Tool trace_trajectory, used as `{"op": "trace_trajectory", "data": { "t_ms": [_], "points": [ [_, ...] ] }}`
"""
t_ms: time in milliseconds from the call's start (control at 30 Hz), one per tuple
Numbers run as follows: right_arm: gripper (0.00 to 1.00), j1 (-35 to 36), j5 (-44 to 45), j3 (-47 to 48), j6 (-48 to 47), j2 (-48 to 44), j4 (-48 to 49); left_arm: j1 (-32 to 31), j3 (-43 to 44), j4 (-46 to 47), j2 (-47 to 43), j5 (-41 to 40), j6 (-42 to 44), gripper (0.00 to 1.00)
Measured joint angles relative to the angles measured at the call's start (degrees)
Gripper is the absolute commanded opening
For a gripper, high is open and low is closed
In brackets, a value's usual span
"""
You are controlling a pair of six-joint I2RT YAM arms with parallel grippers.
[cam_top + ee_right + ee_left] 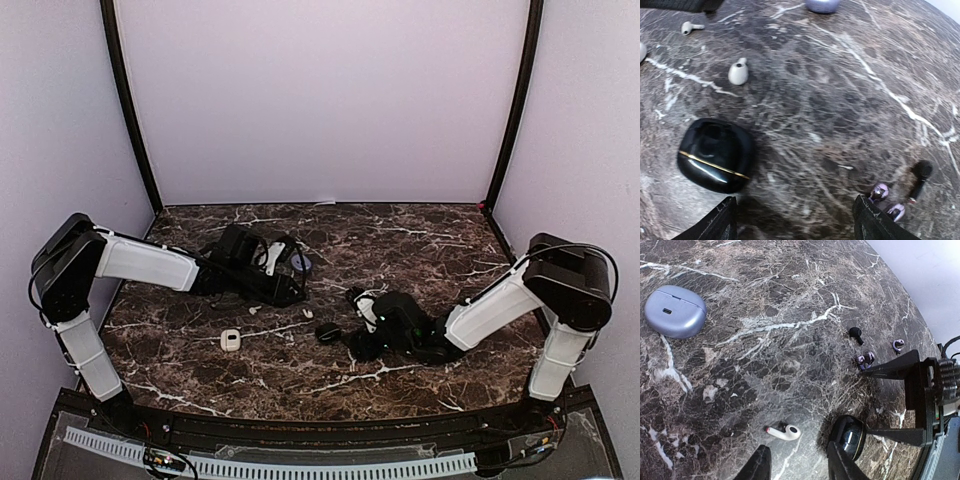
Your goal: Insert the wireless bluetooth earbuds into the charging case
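dark marble table with white veins, pale lilac walls all round. closest to the arm bases, a small white case sits at about 8 o'clock from the table's middle. the black case with the gold line, lid down, is at roughly 6 o'clock, right next to the right gripper, whose jaws are spread wide with nothing in them. in its wrist view, at about 2 o'clock of that gripper, the purple earbuds and a black earbud lie loose on the marble. a stemmed white earbud lies at 11 o'clock of the black case, just ahead of the left gripper, jaws partly apart, holding nothing. a second white earbud lies out at 9 o'clock of it. farthest back, at 12 o'clock, sits the lilac case, lid shut.
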Motion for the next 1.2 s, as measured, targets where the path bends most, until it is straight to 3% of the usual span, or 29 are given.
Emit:
{"op": "trace_trajectory", "data": {
  "t_ms": [367, 800, 1200],
  "points": [
    [0.75, -2.12, 0.44, -1.92, 1.29, -2.80, -1.27, -0.35, 0.00, 0.00, 0.00, 2.99, 0.94, 0.45],
    [0.56, -2.12, -6.16, -5.88, 4.17, -8.66, -0.24, -6.86, 0.00, -0.63, 2.10, 3.93, 2.03, 0.45],
    [0.53, -2.34, -9.05, -8.85, 7.56, -10.95, 0.94, -7.39, -1.57, -0.48, 2.62, 2.23, -0.42, 0.41]
  ]
}}
